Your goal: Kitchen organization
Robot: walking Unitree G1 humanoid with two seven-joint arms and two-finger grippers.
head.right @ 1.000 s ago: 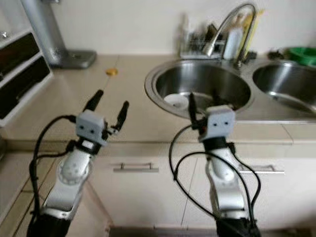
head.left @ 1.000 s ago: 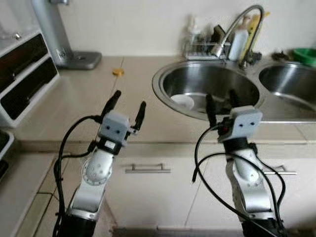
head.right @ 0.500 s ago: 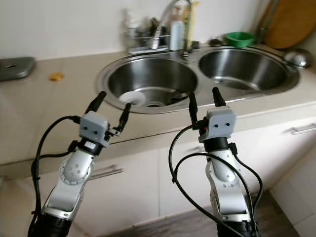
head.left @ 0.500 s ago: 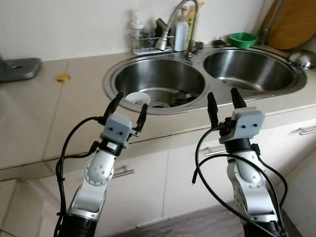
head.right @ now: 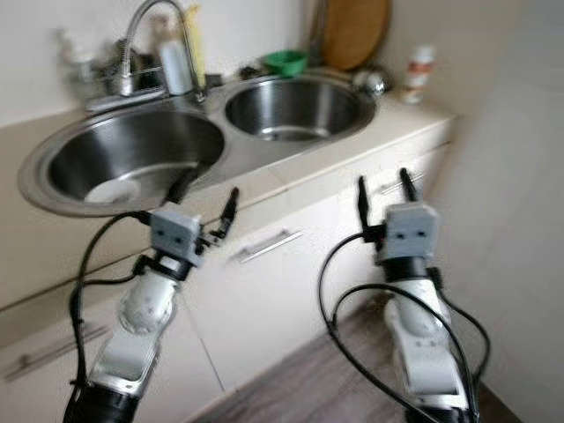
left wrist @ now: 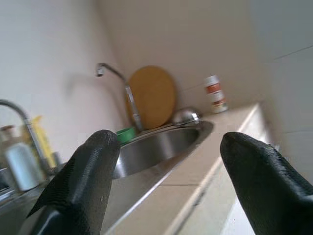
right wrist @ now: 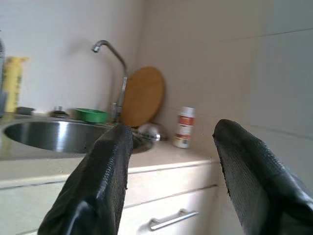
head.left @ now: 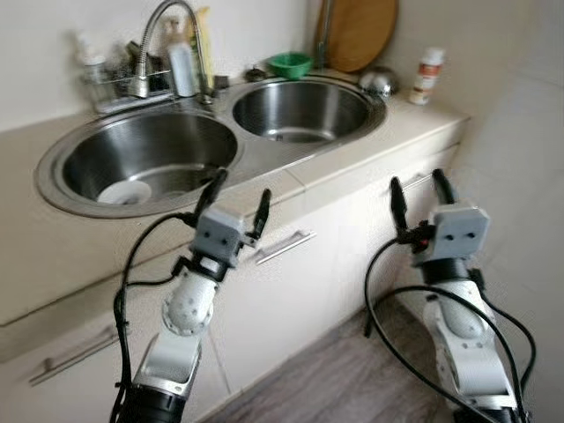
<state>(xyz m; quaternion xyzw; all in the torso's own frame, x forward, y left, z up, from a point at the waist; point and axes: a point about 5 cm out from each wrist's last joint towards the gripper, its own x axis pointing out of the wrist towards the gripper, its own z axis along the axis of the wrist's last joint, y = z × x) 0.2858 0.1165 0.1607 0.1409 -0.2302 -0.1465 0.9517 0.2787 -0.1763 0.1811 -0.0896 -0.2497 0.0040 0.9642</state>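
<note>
A double steel sink (head.left: 291, 141) is set in a beige counter. Its left basin (head.left: 141, 159) holds a white bowl (head.left: 123, 191); the right basin (head.left: 304, 110) looks bare. My left gripper (head.left: 238, 196) is open and empty, raised in front of the counter edge below the left basin. My right gripper (head.left: 412, 191) is open and empty too, held off the counter's right end in front of the cabinets. At the back right stand a round wooden board (head.left: 357, 33), a green bowl (head.left: 291, 64), a steel lid (head.left: 377, 82) and a white bottle with a red label (head.left: 426, 75).
A tall faucet (head.left: 167, 40) rises behind the sinks, beside a wire rack (head.left: 115, 84) with bottles. Cabinet doors with bar handles (head.left: 284, 248) run under the counter. Wood-look floor (head.left: 344, 379) lies below. A pale tiled wall (head.left: 529, 132) closes the right side.
The whole view has swung right along the counter: the drawers and yellow cap left the frame, the right basin, board and bottle came in. Both grippers stay open and raised.
</note>
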